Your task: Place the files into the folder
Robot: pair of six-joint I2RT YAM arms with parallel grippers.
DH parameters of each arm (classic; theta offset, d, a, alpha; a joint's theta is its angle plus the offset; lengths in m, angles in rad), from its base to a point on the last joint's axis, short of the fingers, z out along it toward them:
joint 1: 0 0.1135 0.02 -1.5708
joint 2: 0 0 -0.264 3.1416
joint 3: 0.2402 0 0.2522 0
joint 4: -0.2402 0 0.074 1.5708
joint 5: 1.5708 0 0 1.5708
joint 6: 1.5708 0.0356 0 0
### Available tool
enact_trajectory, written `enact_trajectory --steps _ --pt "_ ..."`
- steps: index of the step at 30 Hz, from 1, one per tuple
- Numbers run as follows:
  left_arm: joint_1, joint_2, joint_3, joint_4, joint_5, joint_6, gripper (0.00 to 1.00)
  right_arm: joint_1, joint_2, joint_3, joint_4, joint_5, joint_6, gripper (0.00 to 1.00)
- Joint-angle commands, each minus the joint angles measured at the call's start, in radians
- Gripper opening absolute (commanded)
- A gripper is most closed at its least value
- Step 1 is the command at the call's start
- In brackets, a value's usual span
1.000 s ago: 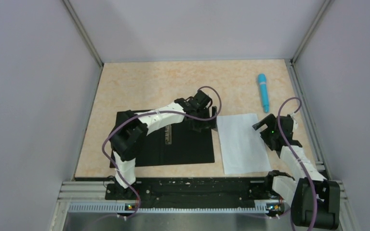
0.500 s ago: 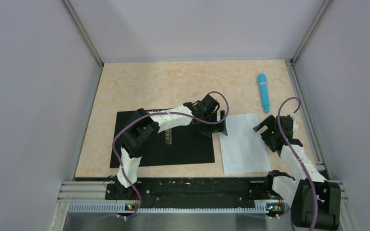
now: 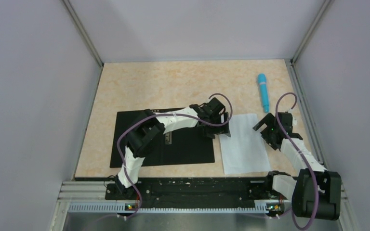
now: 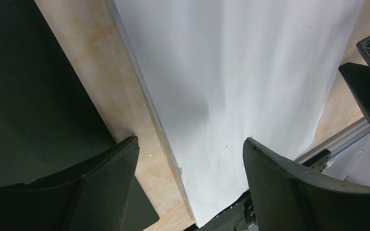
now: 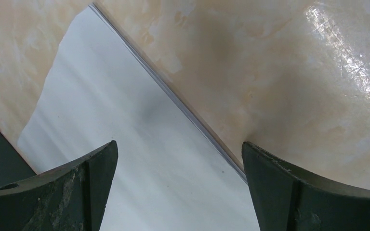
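The folder (image 3: 183, 147) lies open on the table with its black inside up. The files, a white paper sheet (image 3: 243, 147), lie flat just right of it. My left gripper (image 3: 220, 129) is open and empty, its jaws straddling the sheet's left edge near the far corner. In the left wrist view the sheet (image 4: 231, 77) lies under the open gripper (image 4: 190, 161), with the folder (image 4: 24, 86) at the left. My right gripper (image 3: 266, 131) is open and empty over the sheet's right edge. In the right wrist view the sheet (image 5: 125, 159) lies between the jaws of that gripper (image 5: 179, 156).
A blue pen (image 3: 263, 92) lies at the back right of the table. Metal rails run along the right side (image 3: 308, 120) and the near edge (image 3: 188, 185). Grey walls enclose the table.
My left gripper has moved right, from above the folder's right part to the sheet's left edge. My right gripper has stayed almost in place.
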Motion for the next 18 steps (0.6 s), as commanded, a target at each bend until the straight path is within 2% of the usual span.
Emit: enact_trajectory --steps 1,8,18 --pt "-0.016 0.066 0.050 -0.087 -0.103 -0.016 0.83 0.005 0.052 0.003 -0.017 -0.009 -0.033 0.99" --pt "-0.017 0.123 0.075 -0.098 -0.103 -0.030 0.81 0.031 0.078 -0.026 0.031 -0.071 -0.010 0.99" --pt "-0.003 0.190 0.174 -0.136 -0.085 0.039 0.79 0.078 0.126 -0.043 0.096 -0.155 0.004 0.99"
